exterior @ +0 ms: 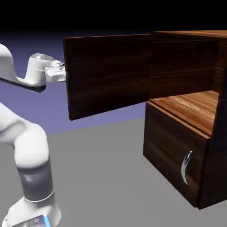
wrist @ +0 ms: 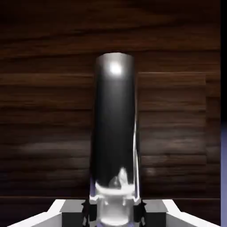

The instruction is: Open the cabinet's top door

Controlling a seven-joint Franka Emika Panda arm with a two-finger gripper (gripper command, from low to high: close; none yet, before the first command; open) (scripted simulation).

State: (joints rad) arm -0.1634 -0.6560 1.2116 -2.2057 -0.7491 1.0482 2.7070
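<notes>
Hand view: one two-finger claw (wrist: 114, 215) closed on one long, curved, silver metal handle (wrist: 114, 128).
Two small grey fingertips (wrist: 74, 213) flank the handle's near end, narrowly set with it between them; behind it lies one flat, dark walnut wood-grain top door (wrist: 177, 97), directly ahead of the claw. Only the exterior view shows the door swung open, the claw at its free edge on the exterior view's left, one white jointed arm (exterior: 33, 153), and one boxy dark walnut cabinet (exterior: 177, 115) with a lighter wood floor (exterior: 190, 106) inside, above one closed lower panel (exterior: 168, 150) bearing one short curved silver handle (exterior: 186, 167).
</notes>
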